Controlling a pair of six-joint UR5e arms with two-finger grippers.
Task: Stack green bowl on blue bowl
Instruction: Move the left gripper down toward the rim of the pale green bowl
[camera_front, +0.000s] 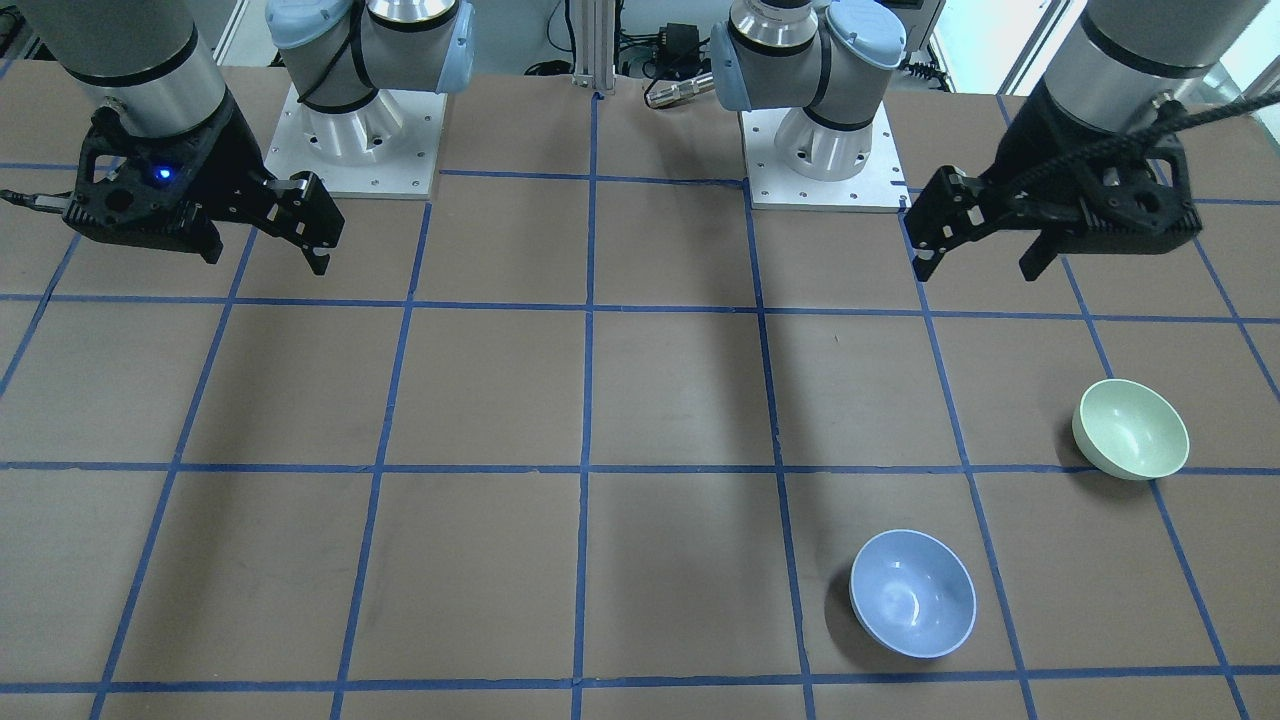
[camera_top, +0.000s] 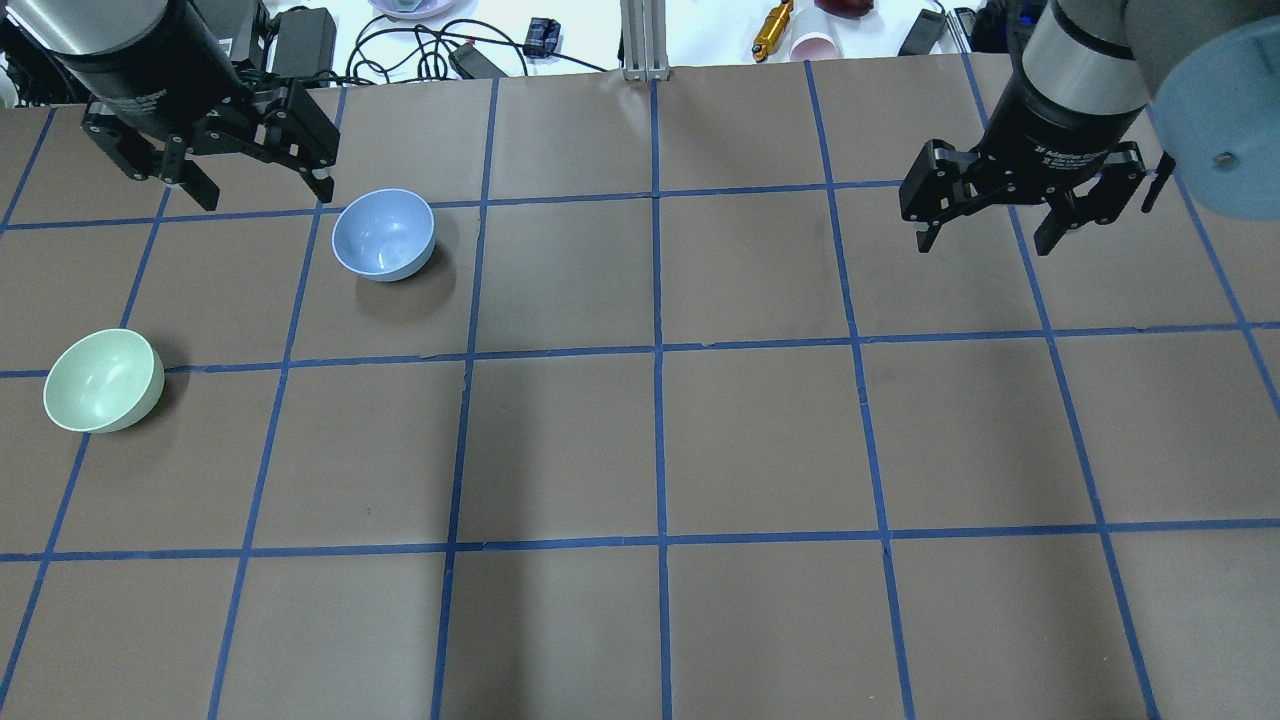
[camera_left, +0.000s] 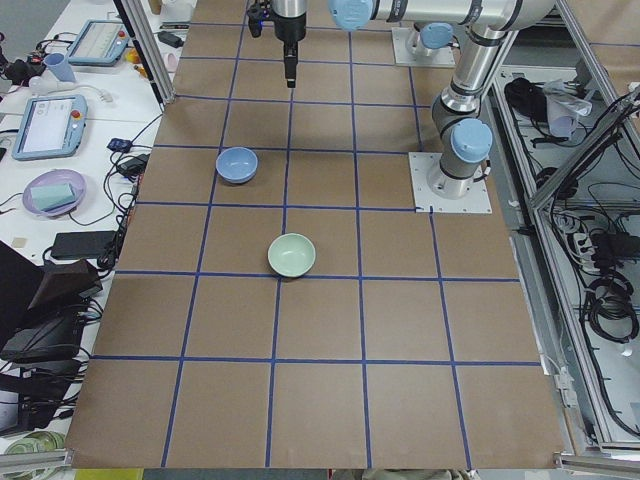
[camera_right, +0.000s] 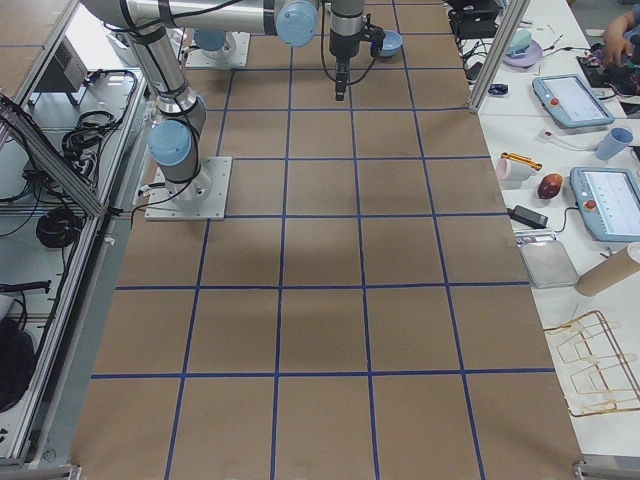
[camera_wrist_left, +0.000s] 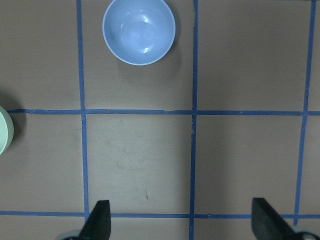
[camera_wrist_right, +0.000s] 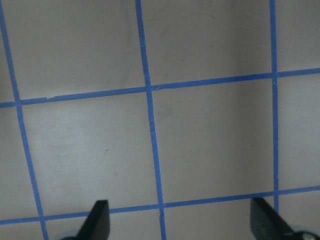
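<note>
left gripper (camera_front: 978, 268) jaws spread, empty, above table (camera_front: 500, 400) | right gripper (camera_front: 265, 258) likewise | green bowl (camera_front: 1131, 430) upright, mouth up, round, robot's left | blue bowl (camera_front: 913, 594) upright, farther out, apart; only tape lines (camera_front: 585, 400) between

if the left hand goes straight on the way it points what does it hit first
Probably just bare table, near a blue tape line. In the wrist view nothing lies under the left hand; the blue bowl sits off that line.
</note>
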